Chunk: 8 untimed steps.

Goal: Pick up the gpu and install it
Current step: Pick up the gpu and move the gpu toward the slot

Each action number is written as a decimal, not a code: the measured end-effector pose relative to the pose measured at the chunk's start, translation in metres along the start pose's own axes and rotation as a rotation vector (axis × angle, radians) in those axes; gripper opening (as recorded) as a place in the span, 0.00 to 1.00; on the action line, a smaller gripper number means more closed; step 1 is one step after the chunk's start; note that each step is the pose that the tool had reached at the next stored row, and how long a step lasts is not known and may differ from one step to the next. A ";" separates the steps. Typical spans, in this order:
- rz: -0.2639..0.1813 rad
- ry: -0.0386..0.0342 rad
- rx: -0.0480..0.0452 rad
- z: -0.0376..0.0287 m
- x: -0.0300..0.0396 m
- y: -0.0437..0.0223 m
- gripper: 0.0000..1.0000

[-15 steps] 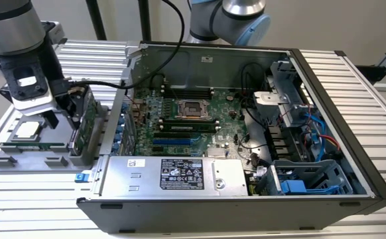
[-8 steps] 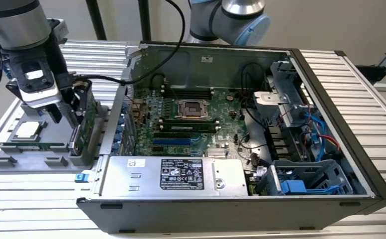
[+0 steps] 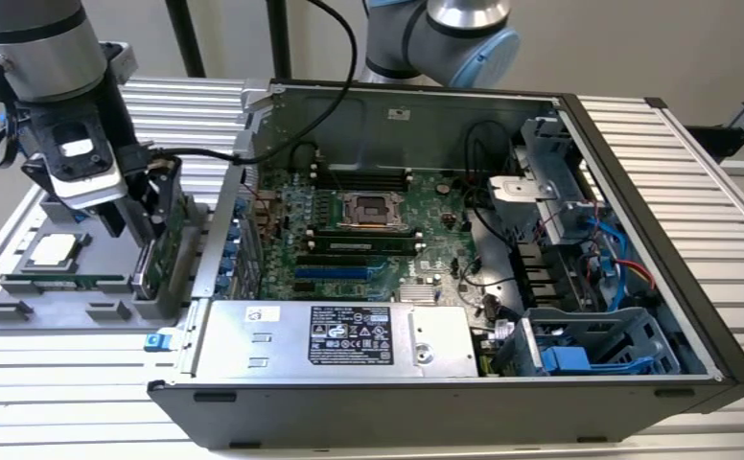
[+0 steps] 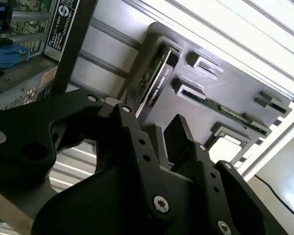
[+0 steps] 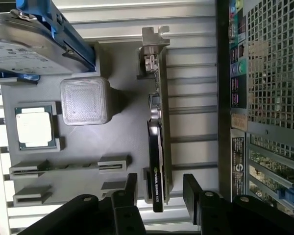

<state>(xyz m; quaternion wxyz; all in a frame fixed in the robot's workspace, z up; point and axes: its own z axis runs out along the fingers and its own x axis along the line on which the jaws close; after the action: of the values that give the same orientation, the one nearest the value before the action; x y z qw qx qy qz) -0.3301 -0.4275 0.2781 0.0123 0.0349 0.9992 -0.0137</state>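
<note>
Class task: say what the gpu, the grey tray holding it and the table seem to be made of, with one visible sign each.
Gpu: green circuit board, probably fibreglass laminate, with a black, likely plastic, shroud; seen edge-on. Tray: matte grey plastic, possibly printed; fine layer lines on its block. Table: ribbed silvery metal, likely aluminium profiles.

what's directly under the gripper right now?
The gpu, standing on edge in a slot of the gray tray. In the first wrist view it sits between the jaws of the open gripper. Its lower edge is sunk in the slot and hidden.
</note>
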 end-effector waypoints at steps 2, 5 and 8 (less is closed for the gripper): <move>0.000 0.0002 -0.0011 0.0026 0.0002 0.0001 1.00; 0.000 0.0002 -0.0016 0.0050 0.0002 0.0002 1.00; 0.000 0.0003 -0.0014 0.0050 0.0002 0.0002 1.00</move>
<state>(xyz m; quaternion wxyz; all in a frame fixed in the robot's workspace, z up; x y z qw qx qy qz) -0.3302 -0.4274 0.2730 0.0122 0.0349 0.9992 -0.0130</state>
